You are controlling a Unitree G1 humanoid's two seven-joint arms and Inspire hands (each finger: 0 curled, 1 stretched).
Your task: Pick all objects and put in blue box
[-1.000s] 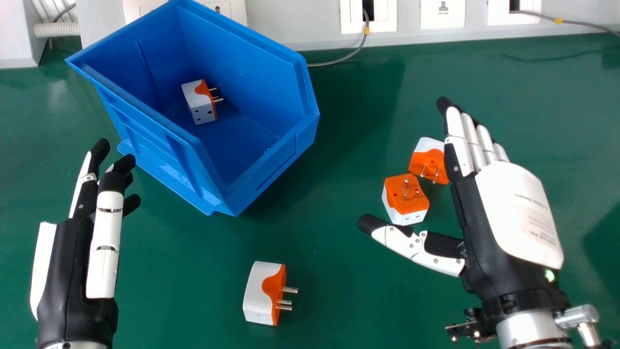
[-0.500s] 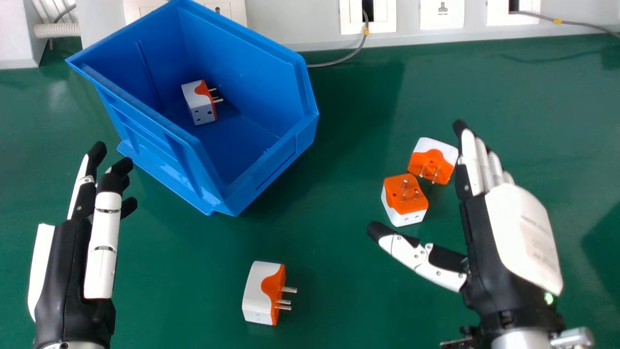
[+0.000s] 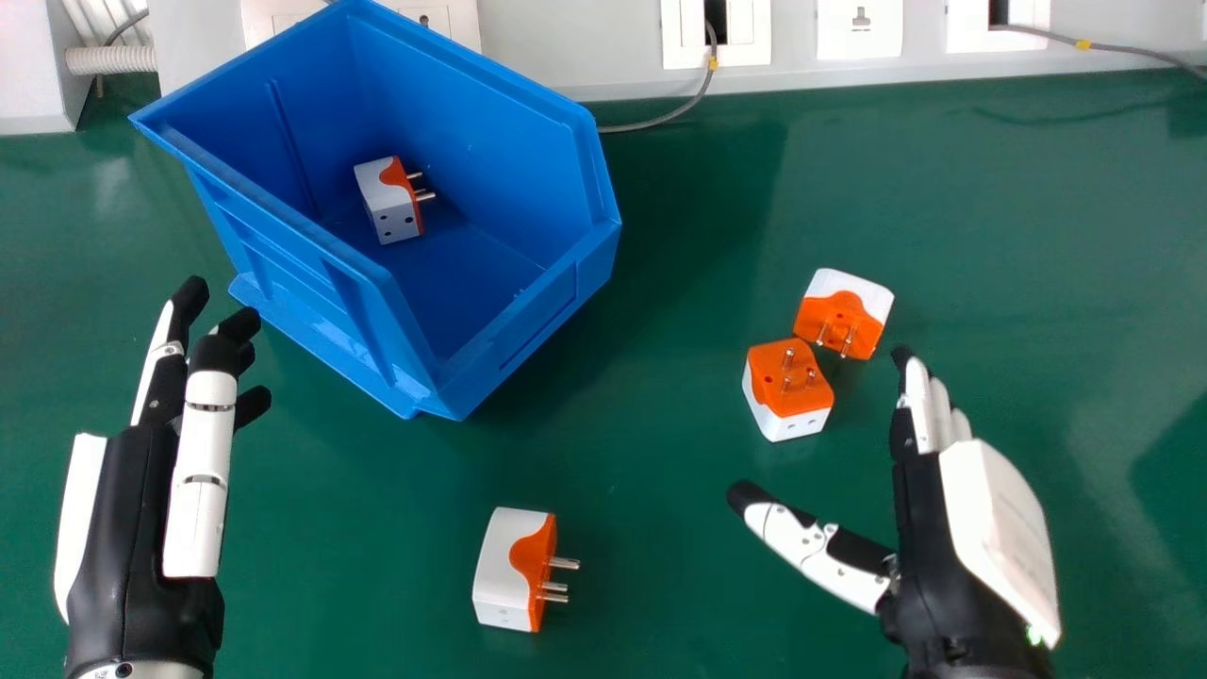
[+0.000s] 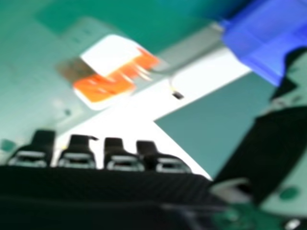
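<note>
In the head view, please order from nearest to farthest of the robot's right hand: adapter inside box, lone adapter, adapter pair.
1. Adapter pair: ahead and left of the right hand.
2. Lone adapter: farther left, on table.
3. Adapter inside box: far left, ahead.

- No text, label, brand, number or sign can be read in either the head view or the right hand view.
</note>
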